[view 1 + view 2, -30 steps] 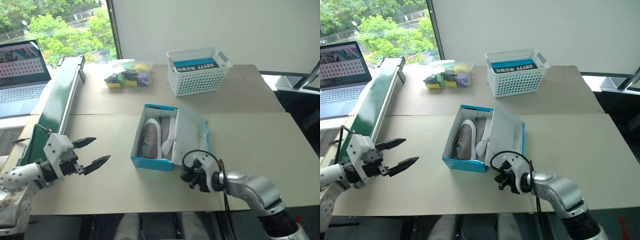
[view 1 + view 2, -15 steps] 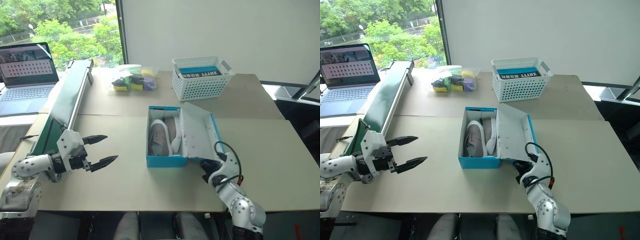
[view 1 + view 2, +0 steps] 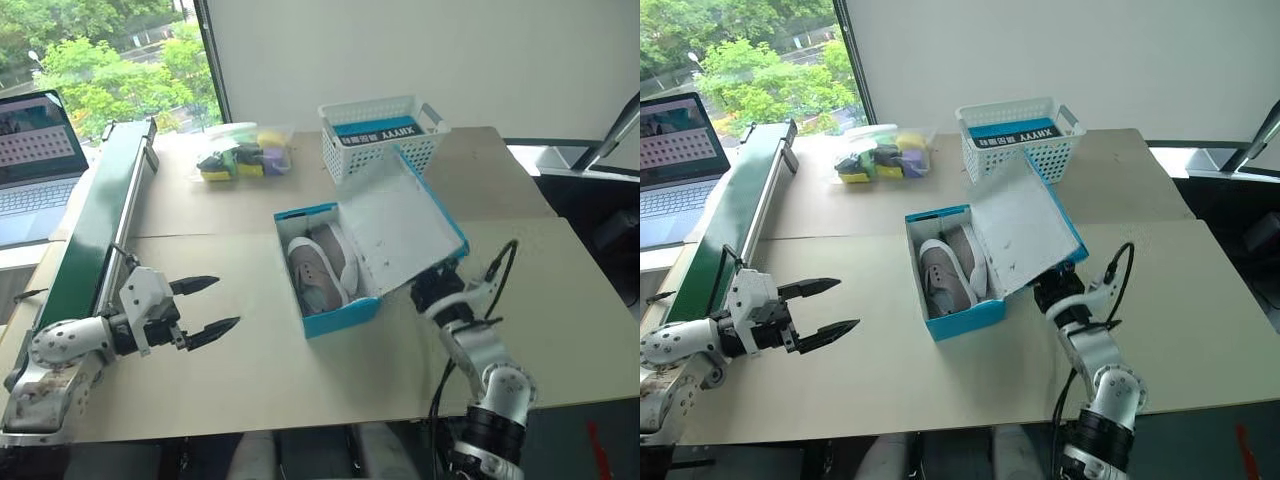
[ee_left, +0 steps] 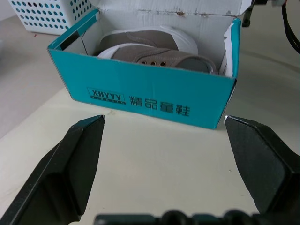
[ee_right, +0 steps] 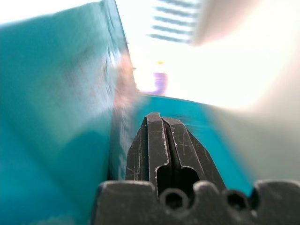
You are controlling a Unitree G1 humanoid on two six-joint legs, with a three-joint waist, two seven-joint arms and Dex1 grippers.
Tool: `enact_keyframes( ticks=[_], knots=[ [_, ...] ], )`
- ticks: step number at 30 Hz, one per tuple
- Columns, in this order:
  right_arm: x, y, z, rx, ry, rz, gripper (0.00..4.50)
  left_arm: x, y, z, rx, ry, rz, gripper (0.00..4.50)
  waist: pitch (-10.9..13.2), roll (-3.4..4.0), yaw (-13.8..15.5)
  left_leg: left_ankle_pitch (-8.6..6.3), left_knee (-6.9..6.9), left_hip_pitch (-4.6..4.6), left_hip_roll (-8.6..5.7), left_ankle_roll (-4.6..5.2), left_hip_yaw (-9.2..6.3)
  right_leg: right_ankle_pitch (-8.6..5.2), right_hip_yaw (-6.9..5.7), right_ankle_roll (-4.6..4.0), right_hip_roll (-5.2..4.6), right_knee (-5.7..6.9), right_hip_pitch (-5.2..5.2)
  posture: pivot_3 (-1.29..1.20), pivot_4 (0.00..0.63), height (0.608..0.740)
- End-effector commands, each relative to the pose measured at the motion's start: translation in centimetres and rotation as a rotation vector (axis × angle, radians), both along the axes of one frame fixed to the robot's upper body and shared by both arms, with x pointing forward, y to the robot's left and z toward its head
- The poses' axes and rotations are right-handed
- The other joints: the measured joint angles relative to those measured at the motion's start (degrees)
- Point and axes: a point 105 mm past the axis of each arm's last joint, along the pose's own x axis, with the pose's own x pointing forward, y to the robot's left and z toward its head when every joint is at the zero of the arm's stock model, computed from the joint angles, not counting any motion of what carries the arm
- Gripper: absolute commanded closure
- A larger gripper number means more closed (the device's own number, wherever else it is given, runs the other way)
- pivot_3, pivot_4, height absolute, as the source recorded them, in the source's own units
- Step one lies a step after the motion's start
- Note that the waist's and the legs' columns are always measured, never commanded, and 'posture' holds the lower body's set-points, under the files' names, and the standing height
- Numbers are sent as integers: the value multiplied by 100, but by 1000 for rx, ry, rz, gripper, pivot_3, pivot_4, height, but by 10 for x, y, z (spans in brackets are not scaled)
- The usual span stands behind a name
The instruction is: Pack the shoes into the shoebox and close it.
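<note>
Shoebox: blue shoebox (image 3: 330, 318) sits mid-table on the tan table (image 3: 250, 370), skewed; both shoes (image 3: 318, 268) lie inside, side by side; lid (image 3: 400, 225) stands half-raised, white inside facing up and left
Head views, right gripper: right gripper (image 3: 432, 285) is tucked under the lid's outer edge, against its blue underside; fingers pressed together, pinching nothing I can see
Head views, left gripper: left gripper (image 3: 205, 307) hovers above the table, well to the left of the shoebox; fingers spread wide, pointing at the box
Head views, rest: white basket (image 3: 380, 140) at the far edge, just behind the lid; clear bag (image 3: 235, 153) of small coloured items beside it; green conveyor (image 3: 95, 215) along the left edge; laptop (image 3: 30, 150) beyond that
Left wrist view: fingers (image 4: 70, 164) wide apart, framing the shoebox's printed blue long side; grey shoes peek over its rim; basket corner behind
Right wrist view: fingers (image 5: 157, 145) shut tight, up against blue cardboard; rest is blurred
</note>
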Motion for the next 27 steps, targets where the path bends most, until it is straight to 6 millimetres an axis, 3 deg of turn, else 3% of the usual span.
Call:
enact_keyframes(
  ticks=[1, 4, 6, 9, 11, 13, 18, 21, 24, 27],
  knots=[
    [-11, 17, 48, 34, -240, 100, 4394, -1, 0, 11, 13, -62, 10, 122, 0, 1, 8, 0, 0, 0, 0, 1, 0, 0, 0, -1, 0, 0, 0, 0, 150, 731],
    [-32, 51, 67, -118, -397, 308, 4394, -1, 2, 9, 13, -63, 27, 122, 1, 1, 17, -1, 4, -1, 0, 0, 11, 0, 10, 1, -2, -1, -2, 0, 150, 731],
    [-45, 72, 71, -246, -477, 436, 4394, -1, 2, 9, 10, -65, 37, 122, 0, 1, 17, -1, 6, 0, -2, 0, 17, 0, 19, 3, -2, -1, -2, 0, 150, 731],
    [-51, 92, 71, -453, -547, 544, 4394, -3, 2, 8, 8, -66, 49, 122, 0, 0, 12, -1, 5, 5, 2, 1, 17, -4, 20, 9, 3, 0, -3, 0, 150, 731],
    [-43, 108, 67, -671, -585, 567, 4394, -4, 2, 7, 7, -67, 59, 122, 0, 0, 0, -1, 6, 7, 2, 0, 20, -7, 23, 15, 4, 0, -4, 0, 150, 731],
    [-22, 125, 66, -895, -616, 529, 4394, -6, 3, 7, 5, -69, 68, 122, 0, -1, -26, -1, 9, 6, 1, 0, 24, -7, 26, 16, 4, 0, -7, 0, 150, 731],
    [30, 140, 63, -1151, -589, 360, 4394, -8, 3, 7, 3, -77, 86, 122, -2, -5, -30, -1, 5, 4, 2, 0, 26, -3, 27, 9, 8, 1, -14, 0, 150, 731],
    [42, 145, 18, -1381, -530, 449, 4394, -9, 3, 8, -2, -89, 107, 122, -5, -10, 36, -6, 7, -5, -2, -5, 26, 13, 27, -17, 2, -3, -16, 0, 150, 731],
    [44, 136, -32, -1617, -479, 564, 4394, -10, 4, 8, -2, -95, 135, 122, -6, -13, 51, -7, 9, -7, -4, -9, 28, 13, 27, -17, -2, -5, -16, 0, 150, 731],
    [40, 132, -51, -1679, -473, 644, 4394, -6, 7, 5, 25, -97, 201, 122, -17, -25, 45, -7, 10, 14, -3, -9, 29, 13, 29, -18, 0, 5, -4, 0, 150, 731]
  ],
)
